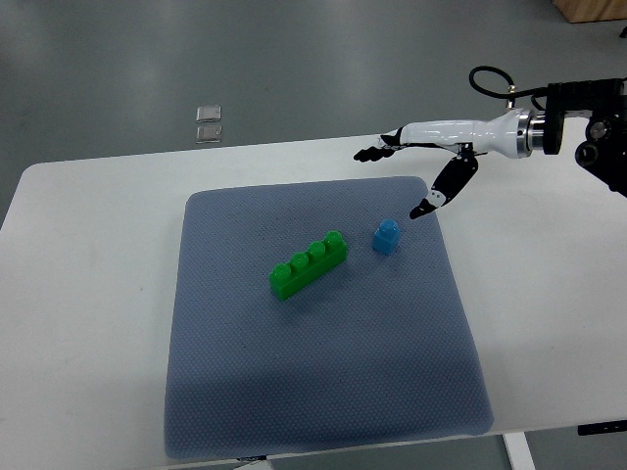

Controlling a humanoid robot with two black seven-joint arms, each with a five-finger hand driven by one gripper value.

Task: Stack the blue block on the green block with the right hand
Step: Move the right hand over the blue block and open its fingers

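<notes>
The blue block (387, 236) sits alone on the grey-blue mat (323, 392), just right of the long green block (310, 265), which lies at a slant; the two are apart, not touching. Above and to the right of the blue block hangs the right hand (426, 166), holding nothing, its fingers stretched out to the left and its thumb pointing down toward the block without reaching it. Its arm is cut off at the picture's right edge over the white table (88, 294).
</notes>
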